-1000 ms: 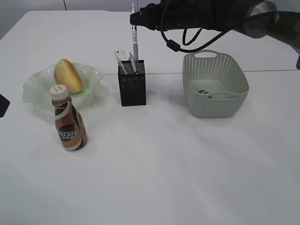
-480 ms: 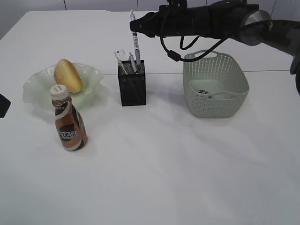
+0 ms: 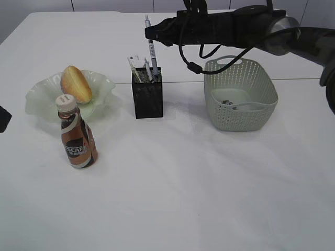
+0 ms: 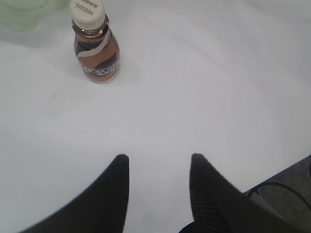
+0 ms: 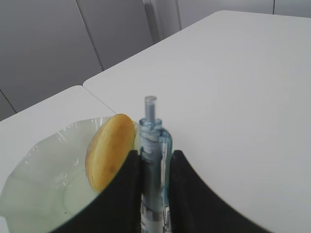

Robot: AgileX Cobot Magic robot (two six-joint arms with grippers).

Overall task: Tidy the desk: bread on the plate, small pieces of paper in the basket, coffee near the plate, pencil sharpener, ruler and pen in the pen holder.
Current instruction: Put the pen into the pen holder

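My right gripper [image 3: 152,32] reaches in from the right, shut on the upper part of a grey-blue pen [image 3: 152,52]. The pen leans slightly and its lower end is inside the black mesh pen holder [image 3: 148,99]. The right wrist view shows the pen [image 5: 153,145] pinched in the gripper [image 5: 155,158]. A clear ruler [image 3: 134,68] stands in the holder too. The bread [image 3: 76,83] lies on the green plate [image 3: 39,107], and the coffee [image 3: 77,137] stands just in front of it. My left gripper [image 4: 159,162] hangs open over bare desk. The pencil sharpener is out of view.
The grey-green basket [image 3: 241,112] stands right of the pen holder with small scraps [image 3: 227,102] at its bottom. My right arm and its cable span the air above the basket. A dark part [image 3: 2,117] of the left arm shows at the left edge.
The right gripper has come down a little with the pen. The pen now leans, and its lower end sits deeper in the holder. The left gripper has not moved.
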